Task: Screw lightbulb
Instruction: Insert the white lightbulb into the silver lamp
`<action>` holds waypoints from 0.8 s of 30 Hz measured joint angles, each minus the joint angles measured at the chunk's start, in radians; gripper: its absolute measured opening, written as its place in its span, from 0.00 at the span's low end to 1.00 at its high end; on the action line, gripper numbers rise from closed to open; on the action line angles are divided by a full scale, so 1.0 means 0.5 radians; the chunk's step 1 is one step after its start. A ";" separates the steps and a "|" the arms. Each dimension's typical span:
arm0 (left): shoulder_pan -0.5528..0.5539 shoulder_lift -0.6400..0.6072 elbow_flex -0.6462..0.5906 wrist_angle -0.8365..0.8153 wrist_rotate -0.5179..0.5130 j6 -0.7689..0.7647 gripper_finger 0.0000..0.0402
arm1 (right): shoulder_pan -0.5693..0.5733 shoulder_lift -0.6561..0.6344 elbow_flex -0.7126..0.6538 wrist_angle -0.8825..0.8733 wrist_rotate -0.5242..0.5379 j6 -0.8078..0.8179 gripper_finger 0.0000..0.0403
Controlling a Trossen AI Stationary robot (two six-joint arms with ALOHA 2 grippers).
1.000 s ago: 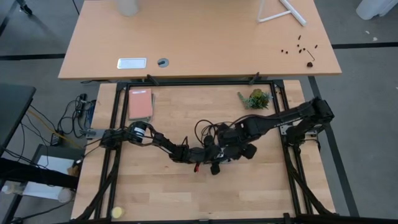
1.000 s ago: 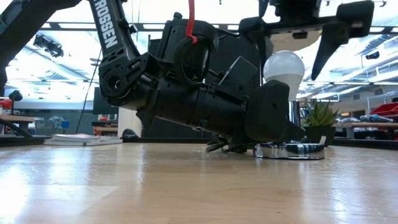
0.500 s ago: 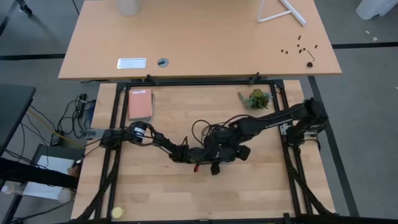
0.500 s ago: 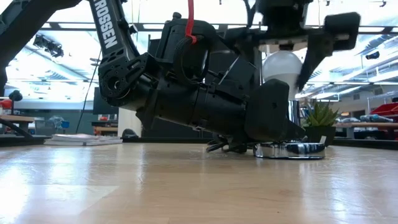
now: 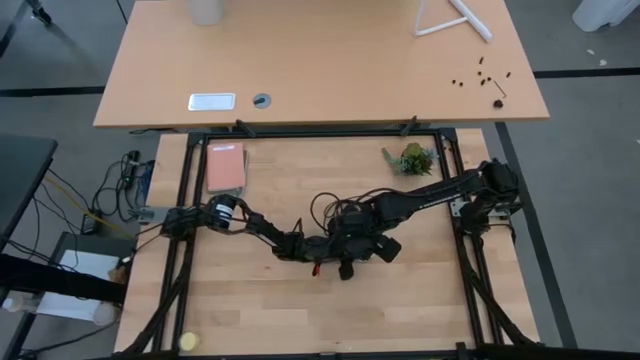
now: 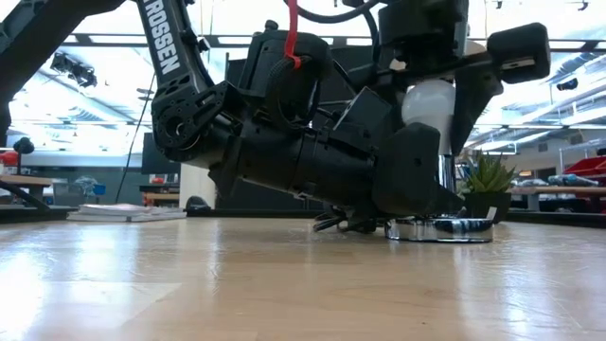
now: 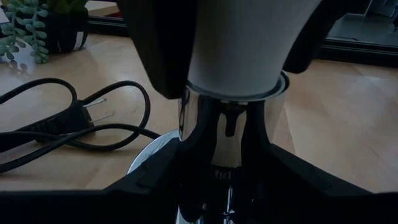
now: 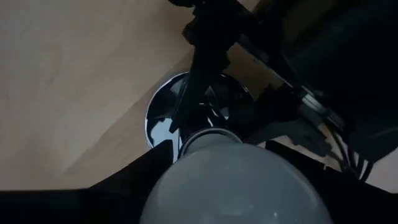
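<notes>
The white lightbulb (image 6: 431,99) stands upright, its narrow end in the chrome socket (image 7: 224,134), whose round silvery base (image 6: 440,229) rests on the table. My left gripper (image 7: 225,180) lies level and low, shut on the socket's stem. My right gripper (image 8: 233,205) comes down from above, shut on the lightbulb (image 8: 233,186). In the high view both grippers (image 5: 350,245) meet mid-table and hide the bulb. My left gripper pinches the socket's chrome stem (image 7: 208,140) between its two fingers, just under the bulb. The fingers come level from the table's left side. The socket stands upright with its base on the table. My right gripper pinches the lightbulb's wide white body (image 7: 249,56) between its two fingers (image 6: 483,90), one on each side. The fingers point down from above. The bulb stands upright in the socket.
A black cord with a plug (image 7: 74,121) lies looped on the table beside the socket base. A small potted plant (image 5: 410,158) stands far right, a pink book (image 5: 226,167) far left, a yellow ball (image 5: 188,342) near the front left corner.
My right gripper has come down over the lightbulb, shifting a little toward the table's left, and its wide-spread fingers have shut in on the bulb's sides. The bulb, the socket and my left gripper have kept still.
</notes>
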 joint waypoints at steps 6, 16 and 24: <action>0.001 -0.001 0.000 -0.002 0.001 -0.001 0.49 | -0.001 -0.004 0.000 -0.019 0.000 0.195 0.61; 0.001 -0.001 0.000 0.001 0.001 -0.011 0.49 | -0.008 -0.004 -0.003 -0.017 0.000 1.119 0.63; 0.001 -0.001 0.000 -0.002 0.001 -0.016 0.49 | -0.008 -0.004 -0.005 -0.015 0.011 2.008 0.63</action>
